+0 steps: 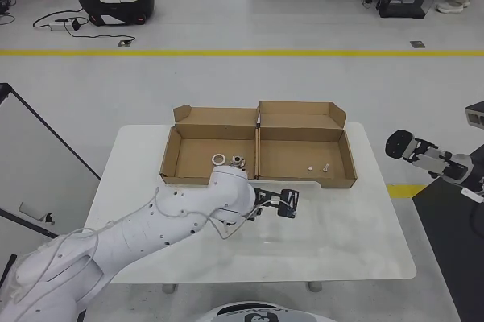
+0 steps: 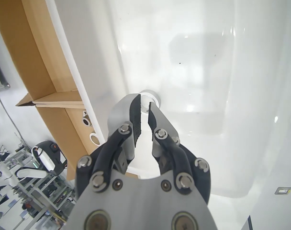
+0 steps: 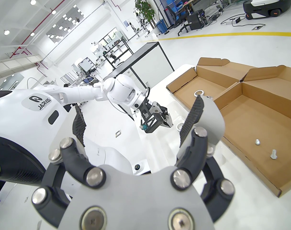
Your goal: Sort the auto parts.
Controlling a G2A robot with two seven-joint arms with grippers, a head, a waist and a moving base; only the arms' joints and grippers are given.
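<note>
A silver ring (image 2: 152, 96) lies in a shallow white tray (image 2: 231, 101) in the middle of the table. My left gripper (image 2: 144, 103) is empty above the ring, with only a narrow gap between the fingers; it is over the table's middle (image 1: 287, 201) and also shows in the right wrist view (image 3: 169, 123). Two open cardboard boxes stand at the back. The left box (image 1: 171, 158) holds two rings (image 1: 219, 158). The right box (image 1: 348, 158) holds two small bolts (image 1: 325, 168). My right gripper (image 3: 136, 120) hangs open off the table's right side, holding nothing.
The right arm (image 1: 427, 154) hovers beyond the table's right edge. A black-framed panel (image 1: 32, 161) stands left of the table. The white table (image 1: 145, 161) has bare surface left of and in front of the tray.
</note>
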